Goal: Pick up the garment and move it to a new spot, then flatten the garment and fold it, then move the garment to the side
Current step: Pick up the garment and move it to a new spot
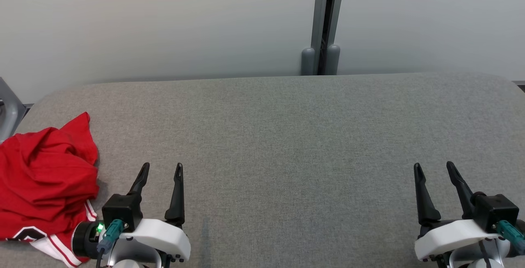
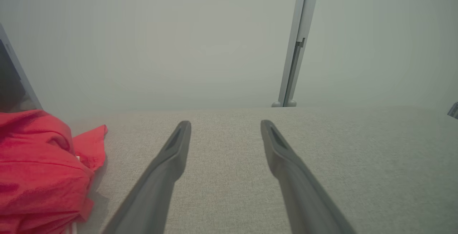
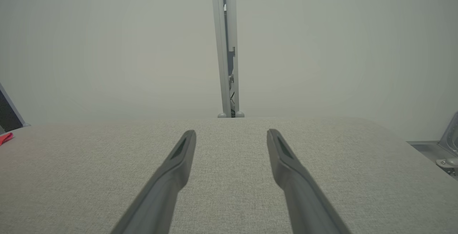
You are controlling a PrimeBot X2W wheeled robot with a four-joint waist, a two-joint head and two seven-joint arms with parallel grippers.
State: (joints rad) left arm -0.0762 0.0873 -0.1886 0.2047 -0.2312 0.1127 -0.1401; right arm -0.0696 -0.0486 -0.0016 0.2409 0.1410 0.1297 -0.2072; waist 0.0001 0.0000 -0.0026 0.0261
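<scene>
A crumpled red garment [image 1: 43, 178] with white striped trim lies bunched at the far left of the grey fabric surface [image 1: 287, 137]. In the left wrist view the garment [image 2: 39, 169] is a heap at the left edge, and a small red tip of it [image 3: 5, 138] peeks in at the right wrist view's left edge. My left gripper [image 1: 162, 169] stands open just right of the heap, nothing between its fingers [image 2: 175, 148]. Far to the right my right gripper [image 1: 434, 167] is open too, over bare fabric, its fingers [image 3: 182, 148] apart.
A pale wall with a grey vertical post [image 1: 326, 22] runs behind the rounded far edge of the surface. A grey metal frame part [image 1: 8, 108] stands at the far left, and another [image 3: 449, 148] at the right beyond the surface.
</scene>
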